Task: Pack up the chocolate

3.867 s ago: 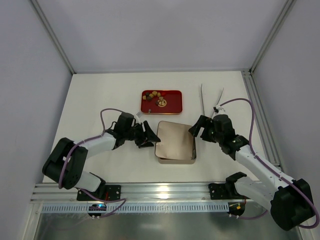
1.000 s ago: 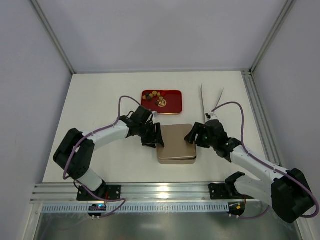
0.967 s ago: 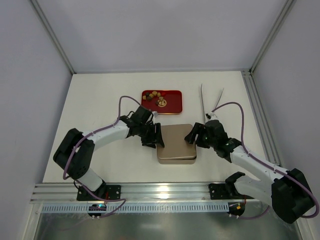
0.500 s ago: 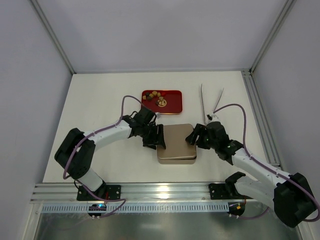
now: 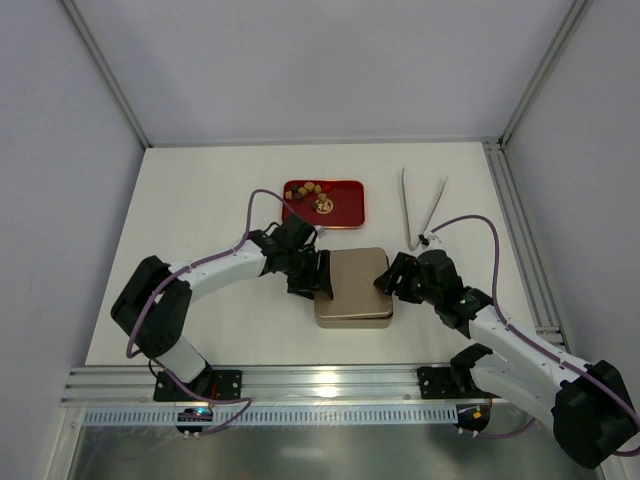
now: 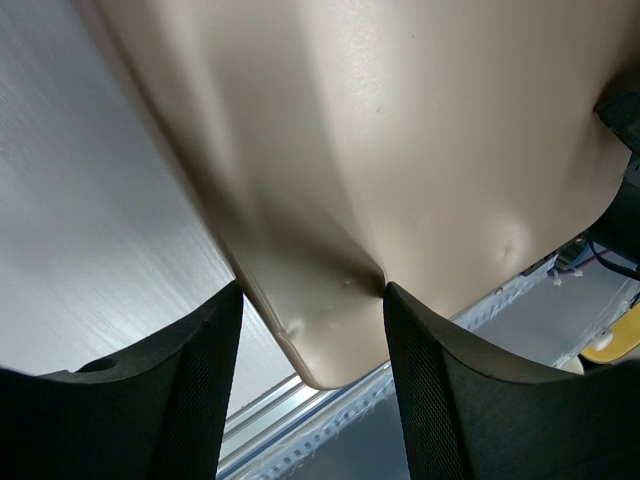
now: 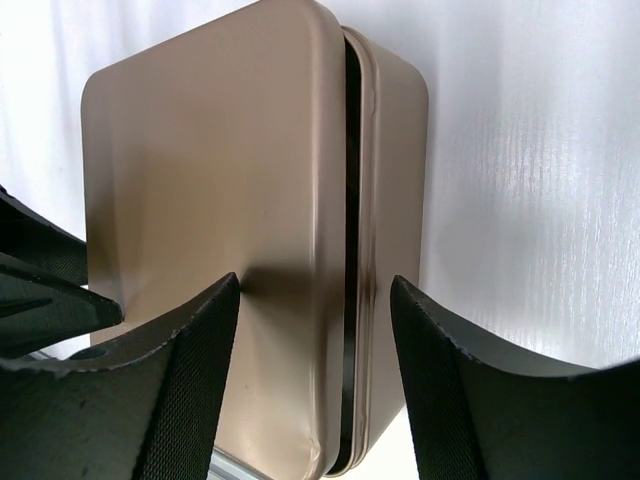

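The chocolate (image 5: pixel 311 196), several small brown, tan and gold pieces, lies in a red tray (image 5: pixel 350 213) at the back. A gold tin (image 5: pixel 352 288) stands in front of it with its lid (image 7: pixel 200 180) on, shifted so a dark gap shows along the base rim (image 7: pixel 395 150). My left gripper (image 5: pixel 318 276) is open at the lid's left edge; in the left wrist view (image 6: pixel 312 330) a lid corner (image 6: pixel 320 340) lies between the fingers. My right gripper (image 5: pixel 392 281) is open and straddles the tin's right edge (image 7: pixel 315 330).
Metal tongs (image 5: pixel 422 205) lie at the back right, beyond the right arm. An aluminium rail (image 5: pixel 330 385) runs along the near table edge. White walls and frame posts close in the table on three sides.
Earlier the lid sat tilted over the tin; now it lies flatter, its right side still slightly raised. Both grippers have closed in on the tin's sides, the left shifting right, the right drawing slightly nearer.
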Controlling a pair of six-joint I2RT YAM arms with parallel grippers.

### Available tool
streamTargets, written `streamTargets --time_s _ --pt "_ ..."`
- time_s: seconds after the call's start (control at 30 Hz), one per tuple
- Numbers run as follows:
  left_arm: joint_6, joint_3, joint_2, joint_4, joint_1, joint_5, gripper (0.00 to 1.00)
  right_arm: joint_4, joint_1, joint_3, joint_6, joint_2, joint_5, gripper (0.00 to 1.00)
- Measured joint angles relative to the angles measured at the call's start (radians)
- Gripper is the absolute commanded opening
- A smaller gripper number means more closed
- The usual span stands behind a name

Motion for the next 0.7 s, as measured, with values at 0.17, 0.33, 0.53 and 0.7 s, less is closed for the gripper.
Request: streamTargets --time_s 0.17,0.33,0.53,0.7 --pt "0.001 0.006 0.000 -0.009 -0.003 -0.006 0.58 -0.012 0.001 -0.002 0.006 -0.027 0.000 0.56" --pt "0.002 0.011 0.002 -0.016 -0.006 -0.014 0.58 -0.019 0.011 -0.004 0.009 -0.048 0.005 0.51" --pt "0.003 0.013 0.003 -0.018 -0.010 -0.020 0.58 -0.037 0.029 -0.009 0.017 -0.064 0.015 0.47" --pt "0.004 0.015 0.003 -0.022 -0.013 -0.027 0.58 -0.061 0.056 -0.012 0.029 -0.087 0.034 0.45"
